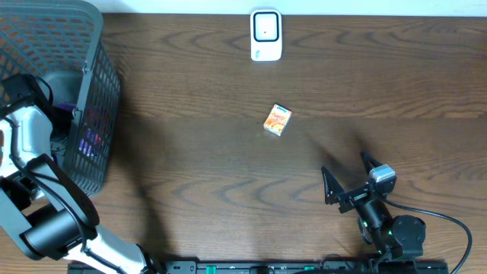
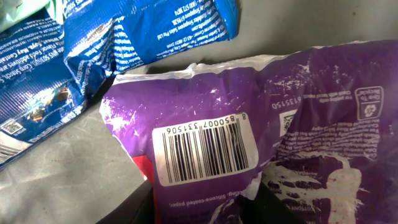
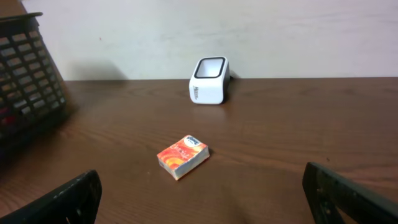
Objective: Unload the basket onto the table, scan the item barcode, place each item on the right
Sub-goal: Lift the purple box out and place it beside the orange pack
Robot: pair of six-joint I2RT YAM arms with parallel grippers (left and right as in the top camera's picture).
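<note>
A purple packet (image 2: 249, 106) lies inside the basket (image 1: 91, 46), its white barcode label (image 2: 205, 152) facing the left wrist camera. My left gripper (image 2: 214, 211) reaches down into the basket, and the packet's lower edge is pinched between its two dark fingers. The white scanner (image 1: 265, 34) stands at the far edge of the table, also seen in the right wrist view (image 3: 208, 81). My right gripper (image 1: 348, 173) rests open near the front right of the table, nothing between its fingers (image 3: 68, 196).
Blue snack packets (image 2: 124, 31) lie beside the purple one in the basket. A small orange box (image 1: 278, 119) lies on the brown table between the scanner and my right gripper, and appears in the right wrist view (image 3: 183, 156).
</note>
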